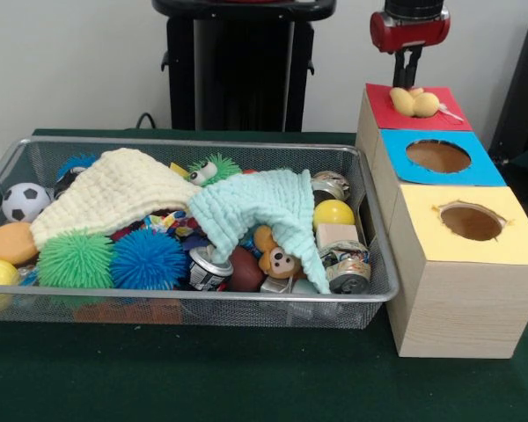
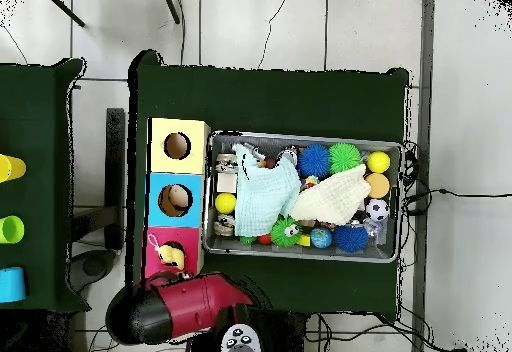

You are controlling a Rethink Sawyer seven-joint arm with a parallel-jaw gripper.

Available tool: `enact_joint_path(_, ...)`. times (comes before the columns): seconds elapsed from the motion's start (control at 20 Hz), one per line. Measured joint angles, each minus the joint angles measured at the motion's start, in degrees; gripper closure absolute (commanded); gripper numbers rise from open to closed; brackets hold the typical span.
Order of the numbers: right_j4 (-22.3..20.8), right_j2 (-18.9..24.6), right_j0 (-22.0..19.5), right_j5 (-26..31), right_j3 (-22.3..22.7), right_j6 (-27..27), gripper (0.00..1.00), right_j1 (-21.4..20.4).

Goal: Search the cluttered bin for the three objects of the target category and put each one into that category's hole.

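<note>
Green table on a tiled floor; wire bin beside three boxes. The gripper, fingers close together and empty, hangs above the red box.

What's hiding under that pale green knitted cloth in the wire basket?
Peeking from under the mint green knitted cloth are a brown monkey toy, a crushed drink can and a yellow ball. Whatever lies beneath its middle is covered.

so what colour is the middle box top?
Blue, clearest in the front view.
</note>
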Motion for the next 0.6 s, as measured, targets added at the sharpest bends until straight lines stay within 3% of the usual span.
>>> enact_joint_path(0.6, 0.0, -0.5, 1.1, -0.4, -0.1, 0.0, 1.0, 0.2)
